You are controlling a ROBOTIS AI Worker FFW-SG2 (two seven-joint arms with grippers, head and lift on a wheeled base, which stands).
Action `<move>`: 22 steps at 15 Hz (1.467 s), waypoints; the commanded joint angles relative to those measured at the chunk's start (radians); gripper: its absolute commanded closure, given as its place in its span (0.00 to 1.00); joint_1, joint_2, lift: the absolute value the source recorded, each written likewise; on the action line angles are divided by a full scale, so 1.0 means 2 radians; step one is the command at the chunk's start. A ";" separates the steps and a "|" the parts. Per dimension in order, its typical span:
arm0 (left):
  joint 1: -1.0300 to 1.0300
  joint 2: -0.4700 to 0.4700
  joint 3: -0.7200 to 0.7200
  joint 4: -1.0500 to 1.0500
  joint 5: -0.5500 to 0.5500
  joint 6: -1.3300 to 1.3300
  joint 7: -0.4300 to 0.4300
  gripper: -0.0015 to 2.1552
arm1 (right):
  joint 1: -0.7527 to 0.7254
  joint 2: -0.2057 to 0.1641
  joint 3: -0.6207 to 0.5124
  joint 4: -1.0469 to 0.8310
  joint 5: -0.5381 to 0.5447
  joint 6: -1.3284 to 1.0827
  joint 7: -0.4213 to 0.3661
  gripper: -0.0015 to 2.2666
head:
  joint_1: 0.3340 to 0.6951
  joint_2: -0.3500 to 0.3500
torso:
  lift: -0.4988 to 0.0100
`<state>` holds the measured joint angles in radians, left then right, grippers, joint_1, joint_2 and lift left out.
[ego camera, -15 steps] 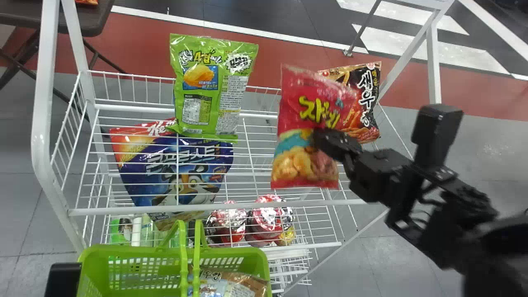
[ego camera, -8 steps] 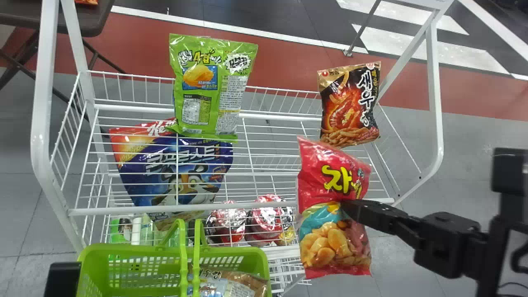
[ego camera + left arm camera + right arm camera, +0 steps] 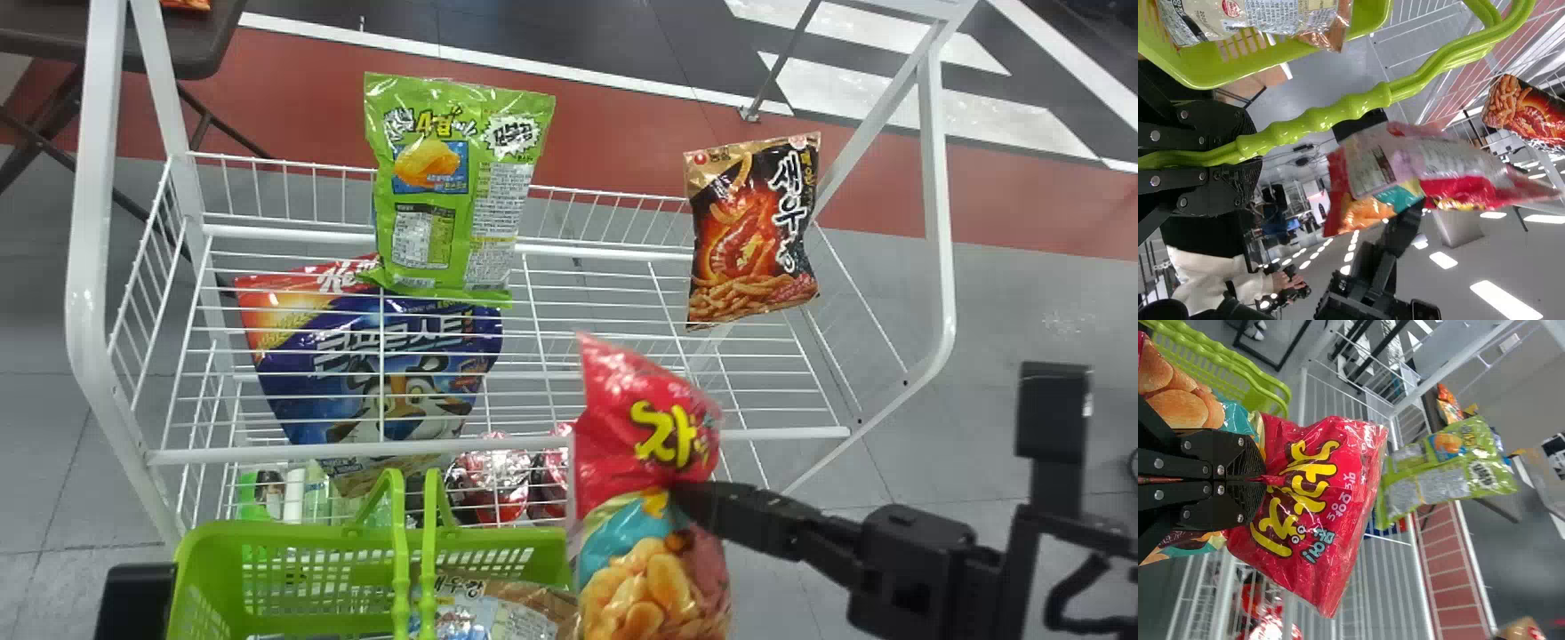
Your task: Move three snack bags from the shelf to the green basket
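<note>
My right gripper is shut on the red snack bag, which hangs just in front of the shelf and overlaps the right end of the green basket. In the right wrist view the right gripper pinches the red bag near its middle. At bottom left stands part of my left gripper; the left wrist view has the left gripper closed around the basket's handle. A brown bag lies in the basket. On the shelf are a green bag and a black-orange bag.
The white wire shelf runs across the view, its tall side frames rising left and right. A large blue bag sits below the green one. Red-lidded cups stand on a lower tier behind the basket.
The red bag, in my right gripper, has come down off the upper shelf, first towards the front and right, then left to the basket's side. The left arm has hardly moved.
</note>
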<state>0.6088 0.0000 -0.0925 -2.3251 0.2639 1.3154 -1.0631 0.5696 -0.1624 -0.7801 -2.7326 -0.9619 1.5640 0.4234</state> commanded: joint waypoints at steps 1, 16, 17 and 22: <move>0.001 -0.001 -0.001 -0.003 0.000 0.000 0.000 0.81 | 0.014 -0.001 0.045 0.013 0.022 0.004 0.000 0.99 | 1.00 0.00 | 0.90; 0.006 -0.001 -0.023 -0.016 -0.011 0.005 0.005 0.81 | 0.040 -0.040 0.319 0.256 0.185 -0.069 0.036 0.99 | 1.00 0.00 | 0.90; 0.006 -0.001 -0.023 -0.016 -0.011 0.005 0.006 0.81 | 0.040 -0.040 0.319 0.266 0.180 -0.103 0.040 0.99 | 1.00 0.00 | 0.90; 0.006 -0.001 -0.026 -0.016 -0.014 0.006 0.008 0.81 | 0.037 -0.040 0.318 0.293 0.163 -0.232 0.058 0.99 | 1.00 0.00 | 0.90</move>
<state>0.6211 0.0000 -0.1416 -2.3579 0.2389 1.3276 -1.0478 0.6434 -0.2422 -0.1441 -2.1669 -0.6288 1.1816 0.5268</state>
